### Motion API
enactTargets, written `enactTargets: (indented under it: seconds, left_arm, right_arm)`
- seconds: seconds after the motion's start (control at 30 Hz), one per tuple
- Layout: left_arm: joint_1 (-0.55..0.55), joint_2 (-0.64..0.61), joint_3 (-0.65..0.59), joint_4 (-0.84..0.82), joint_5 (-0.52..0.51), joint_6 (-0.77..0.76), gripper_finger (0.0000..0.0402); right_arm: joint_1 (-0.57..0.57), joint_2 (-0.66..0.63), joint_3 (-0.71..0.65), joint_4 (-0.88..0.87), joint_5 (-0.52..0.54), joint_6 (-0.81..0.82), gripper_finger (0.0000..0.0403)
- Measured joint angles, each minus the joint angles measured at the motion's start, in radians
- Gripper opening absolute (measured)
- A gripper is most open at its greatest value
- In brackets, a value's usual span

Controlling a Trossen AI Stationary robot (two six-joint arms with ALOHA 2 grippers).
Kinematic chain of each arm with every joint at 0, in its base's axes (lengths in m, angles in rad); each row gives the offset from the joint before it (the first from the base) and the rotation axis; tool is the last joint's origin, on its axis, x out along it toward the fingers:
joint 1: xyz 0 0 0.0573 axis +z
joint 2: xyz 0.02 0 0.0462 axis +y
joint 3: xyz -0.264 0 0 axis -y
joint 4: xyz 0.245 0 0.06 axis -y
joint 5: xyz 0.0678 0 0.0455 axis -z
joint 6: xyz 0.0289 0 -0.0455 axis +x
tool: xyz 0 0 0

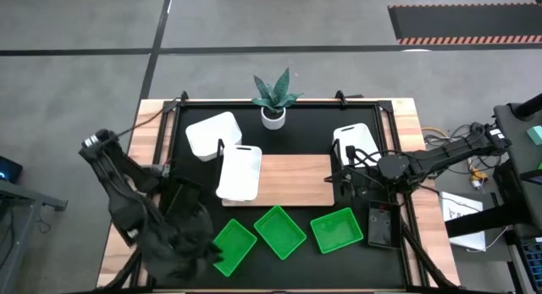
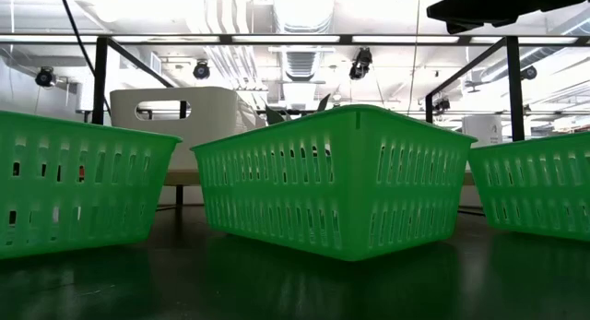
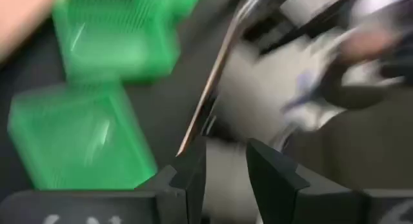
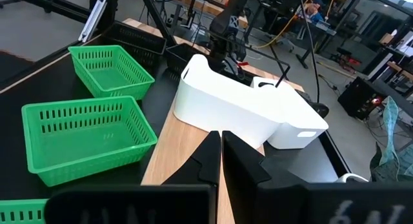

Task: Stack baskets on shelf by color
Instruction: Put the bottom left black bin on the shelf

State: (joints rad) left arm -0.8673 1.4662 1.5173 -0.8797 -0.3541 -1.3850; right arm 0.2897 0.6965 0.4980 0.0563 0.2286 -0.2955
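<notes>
High view: the counter [image 1: 174, 133] carries a black mat with the wooden shelf [image 1: 292, 180] lying across its middle. One white basket [image 1: 240, 171] overlaps the shelf's left end, a second white basket [image 1: 212, 135] sits just beyond it at far left, and a third white basket [image 1: 354, 140] sits off the shelf's far right corner. Three green baskets line the near side of the shelf: left green basket [image 1: 232, 246], middle green basket [image 1: 280, 230], right green basket [image 1: 336, 230]. A black basket [image 1: 380, 224] lies to the right of the right green one. A potted plant [image 1: 273, 97] stands at the far edge. The left hand [image 1: 201, 253] is at the near left, right beside the left green basket; whether it touches it cannot be told. The right hand [image 1: 345, 182] is over the shelf's right end. Low view: three green baskets fill the foreground, with a white basket [image 2: 180, 117] and the shelf edge [image 2: 184, 177] behind them; the right hand shows as a dark shape at the upper right. Left wrist view: heavily blurred; the left hand [image 3: 224, 166] has its fingers somewhat apart with nothing visible between them, and two green baskets [image 3: 84, 143] lie beyond. Right wrist view: the right hand [image 4: 221, 153] has its fingers together and empty, above the shelf [image 4: 184, 159], facing the white basket [image 4: 226, 104] at the shelf's far end, with green baskets [image 4: 84, 137] alongside.
</notes>
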Motion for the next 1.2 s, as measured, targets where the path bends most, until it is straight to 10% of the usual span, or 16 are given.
enactTargets:
  seconds: [0.17, 0.37, 1.2]
  left_arm:
    - [-0.006, 0.124, 0.039, -0.251, 0.382, -0.247, 0.0043]
    - [-0.036, 0.222, 0.011, -0.321, 0.632, -0.152, 0.0011]
    - [-0.143, 0.463, 0.004, -0.334, 0.587, 0.201, 0.0210]
  right_arm:
    - [0.000, 0.000, 0.000, 0.000, 0.000, 0.010, 0.0009]
    - [0.000, 0.001, -0.005, 0.000, 0.000, 0.016, 0.0009]
    - [0.000, 0.001, -0.006, 0.000, -0.053, -0.012, 0.0009]
